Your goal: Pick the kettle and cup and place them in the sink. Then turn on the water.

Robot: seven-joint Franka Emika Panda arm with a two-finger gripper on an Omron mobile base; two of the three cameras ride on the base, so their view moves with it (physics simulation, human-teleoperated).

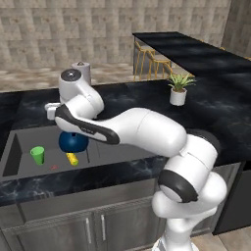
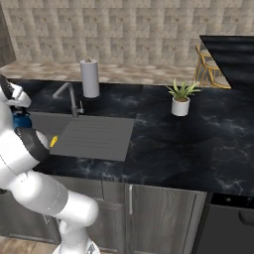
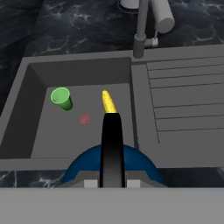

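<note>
Glossy black marble counter (image 1: 122, 95) surrounds the matt grey sink (image 1: 12, 154).

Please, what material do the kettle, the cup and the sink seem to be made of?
The kettle: dark-blue body with a soft sheen, perhaps enamelled metal; its black arched handle looks glossy, maybe plastic. The cup: bright green, even colour, probably plastic. The sink: flat matte grey with a ribbed drainboard, possibly composite or brushed metal; the rendering leaves this open.
</note>
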